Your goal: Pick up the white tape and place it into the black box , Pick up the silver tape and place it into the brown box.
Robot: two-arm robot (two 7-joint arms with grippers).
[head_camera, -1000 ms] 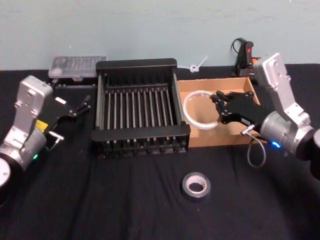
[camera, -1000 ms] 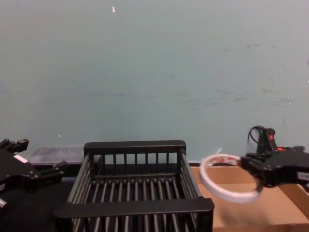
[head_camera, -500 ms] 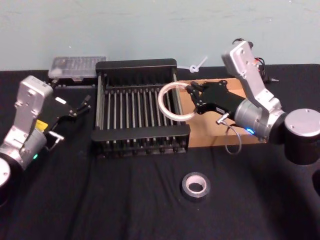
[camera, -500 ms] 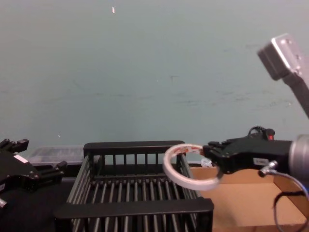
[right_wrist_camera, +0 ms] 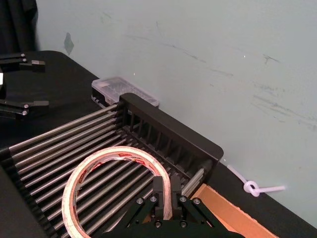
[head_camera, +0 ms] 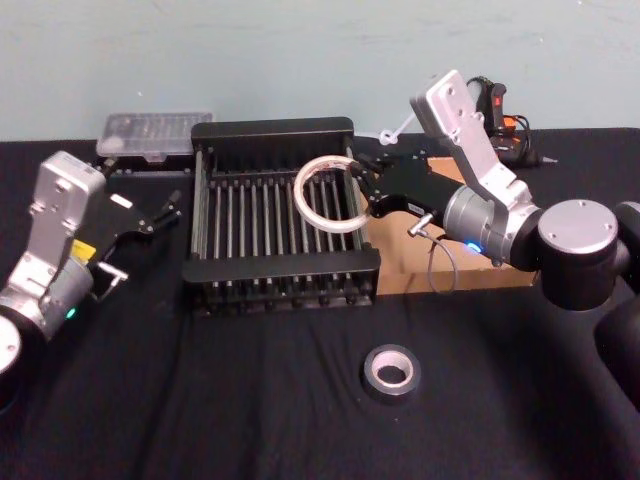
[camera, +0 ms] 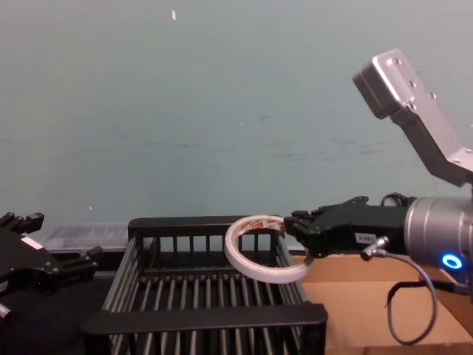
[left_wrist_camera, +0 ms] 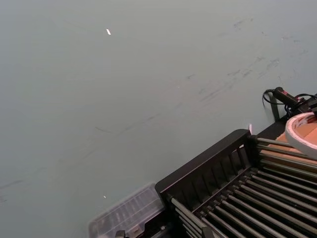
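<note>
The white tape (head_camera: 318,216), a thin ring with red print inside, hangs tilted over the right side of the black box (head_camera: 282,263). My right gripper (head_camera: 360,193) is shut on the ring's right edge. The right wrist view shows the fingers (right_wrist_camera: 162,194) pinching the white tape (right_wrist_camera: 117,151) above the crate bars (right_wrist_camera: 74,144). From the chest, the white tape (camera: 260,272) floats just above the black box rim (camera: 207,316). The silver tape (head_camera: 391,371) lies flat on the cloth in front. The brown box (head_camera: 403,264) sits right of the crate. My left gripper (head_camera: 167,210) rests open at the left.
A clear plastic case (head_camera: 155,132) lies behind the crate's left corner. A white zip tie (head_camera: 393,131) and a black tool with cable (head_camera: 492,105) sit along the back wall. Black cloth (head_camera: 250,400) covers the table.
My right gripper has carried the white tape leftward, from over the brown box to above the black box's right side. The left arm has stayed still.
</note>
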